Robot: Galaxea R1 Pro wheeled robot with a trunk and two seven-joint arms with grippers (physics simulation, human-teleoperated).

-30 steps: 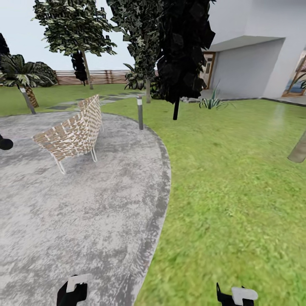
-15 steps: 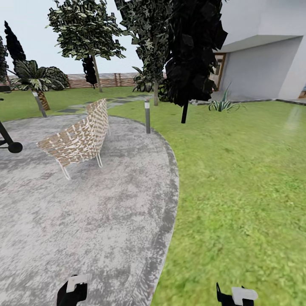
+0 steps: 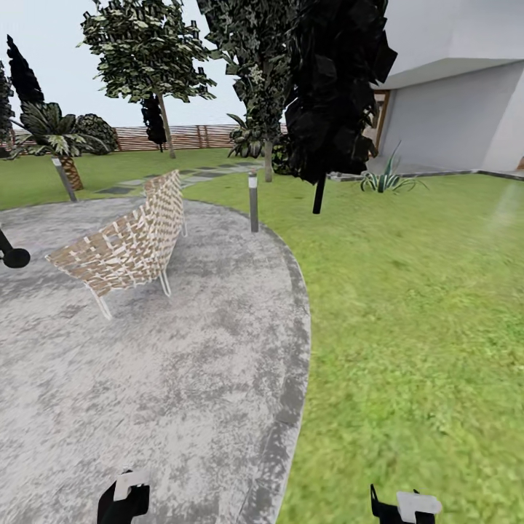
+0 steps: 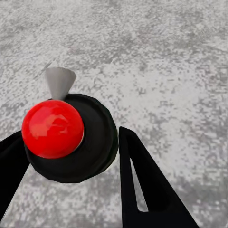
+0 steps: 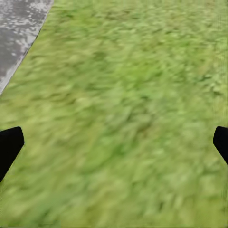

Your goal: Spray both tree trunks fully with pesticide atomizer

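Between the left end effector's (image 4: pixel 71 156) fingers, the atomizer (image 4: pixel 66 137), upright.

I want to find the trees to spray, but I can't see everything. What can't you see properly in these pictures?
- Atomizer, left wrist view: seen from its red top down; the body is hidden beneath.
- Left gripper and right gripper, head view: cut off by the bottom edge.
- Black object, head view: cut by the left edge, cannot tell what it is.
- Grass, right wrist view: blurred.
- Fence, head view: far away, partly behind trees.
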